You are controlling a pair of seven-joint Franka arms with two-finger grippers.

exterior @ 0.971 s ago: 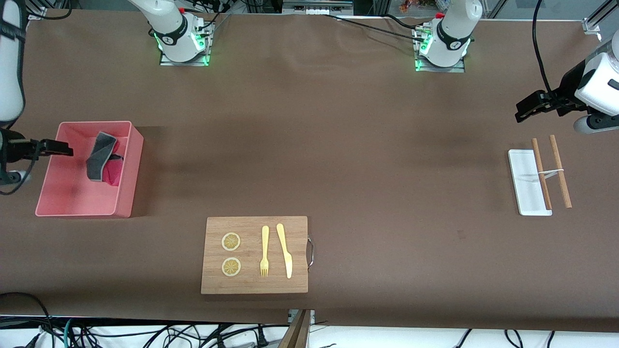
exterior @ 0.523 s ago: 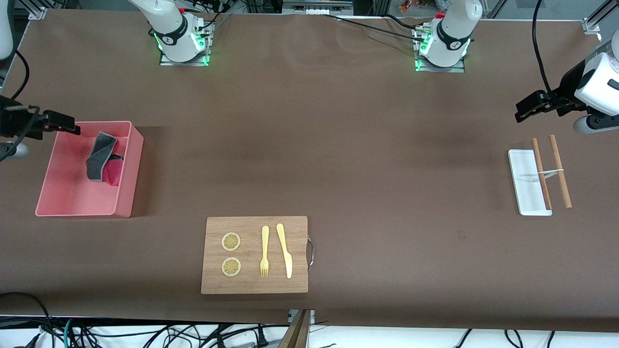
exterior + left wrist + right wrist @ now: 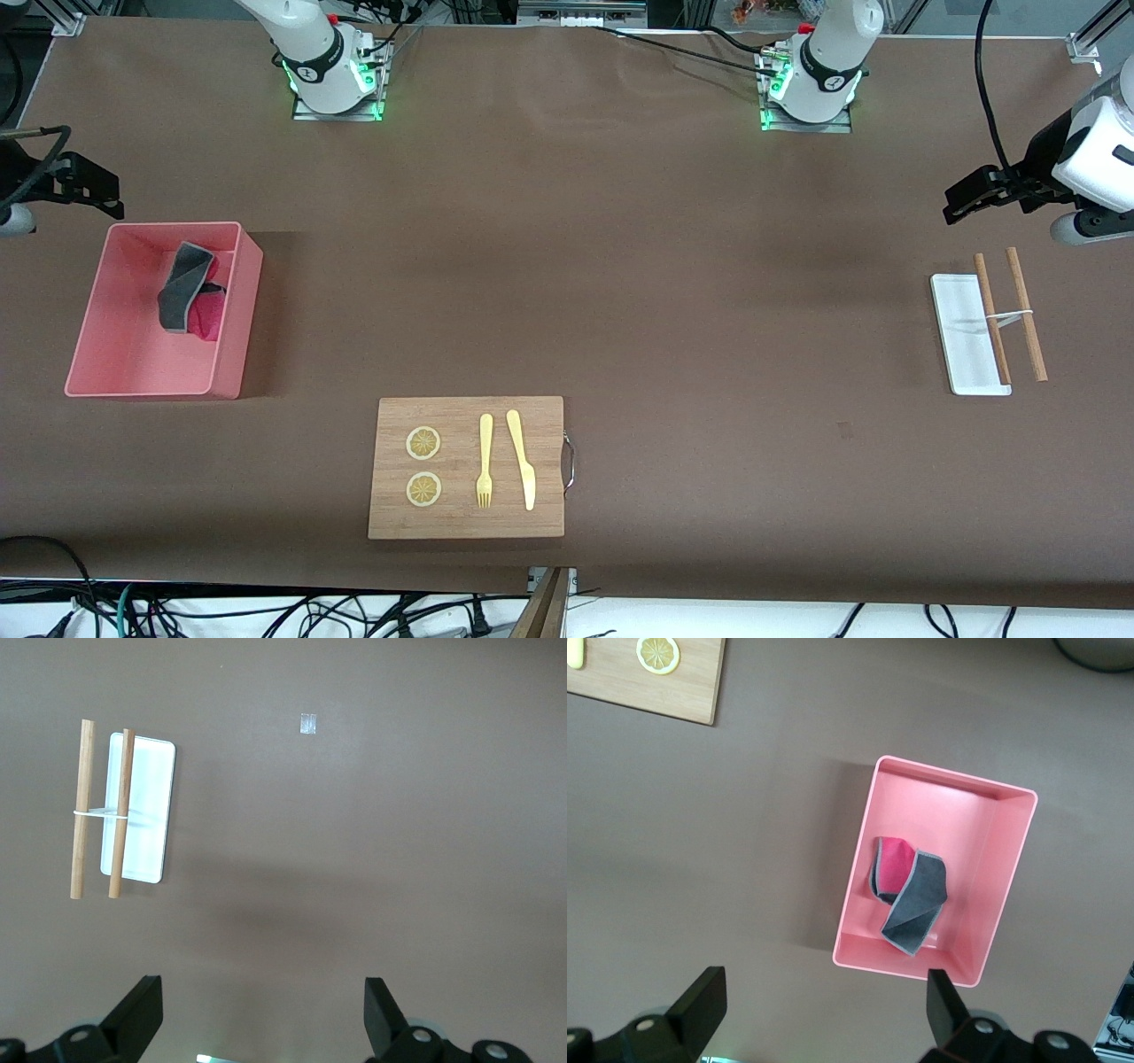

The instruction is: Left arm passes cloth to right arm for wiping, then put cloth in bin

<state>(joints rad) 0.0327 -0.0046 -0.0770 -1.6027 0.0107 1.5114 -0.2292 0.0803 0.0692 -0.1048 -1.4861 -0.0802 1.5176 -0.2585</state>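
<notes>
One salmon-pink rectangular plastic bin (image 3: 133, 372) stands at the right arm's end of the table in the front view, and one folded cloth (image 3: 186, 288), dark grey over crimson-pink, lies inside it against the wall toward the table's middle. The right gripper (image 3: 89, 186) hangs over the table just beside the bin's farther wall. The left gripper (image 3: 966, 197) waits in the air at the left arm's end, near one flat white narrow tray (image 3: 961, 341) and two wooden sticks (image 3: 1010, 315) joined by a band. One wooden board (image 3: 465, 518) carries two lemon slices (image 3: 423, 465), one yellow fork (image 3: 485, 461) and one yellow knife (image 3: 521, 459).

In the left wrist view, both fingers (image 3: 137, 1019) stand wide apart over bare table, with nothing between them.

In the right wrist view, the fingers (image 3: 700, 1001) are also spread and empty, and the bin with the cloth inside shows below them.
</notes>
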